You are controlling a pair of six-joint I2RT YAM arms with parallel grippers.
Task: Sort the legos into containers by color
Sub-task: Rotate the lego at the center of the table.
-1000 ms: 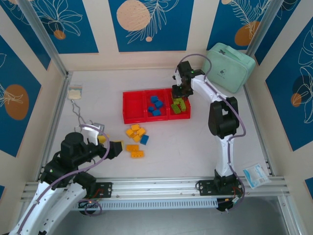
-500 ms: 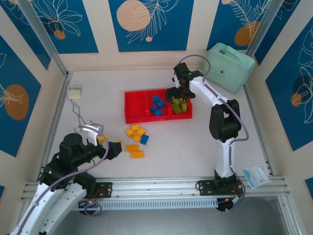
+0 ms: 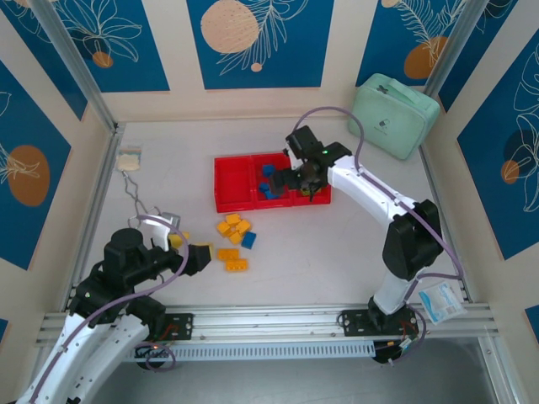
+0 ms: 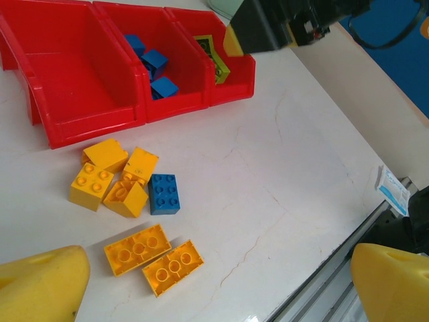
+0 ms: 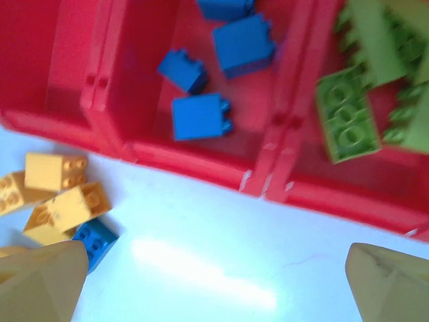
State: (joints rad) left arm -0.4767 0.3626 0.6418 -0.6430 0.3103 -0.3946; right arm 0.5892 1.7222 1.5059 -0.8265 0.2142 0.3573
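Observation:
The red tray (image 3: 229,195) has three compartments. The left compartment (image 4: 74,74) holds nothing, the middle one holds blue legos (image 5: 200,115) and the right one green legos (image 5: 345,114). My right gripper (image 3: 295,179) hangs open and empty over the tray's front edge (image 5: 218,282), between the blue and green compartments. Loose yellow legos (image 3: 234,226) (image 4: 110,180), one blue lego (image 3: 249,241) (image 4: 163,194) and two long yellow legos (image 4: 153,257) lie on the table in front of the tray. My left gripper (image 3: 198,255) stands open and empty just left of them (image 4: 221,275).
A mint-green soft case (image 3: 394,114) sits at the back right. A white packet (image 3: 440,299) lies by the right arm's base. A small beige scrap (image 3: 129,160) is at the far left. The aluminium rail (image 3: 269,320) runs along the near edge.
My right gripper has opened and swung from the back of the green compartment forward and left across the tray. The left arm has not moved.

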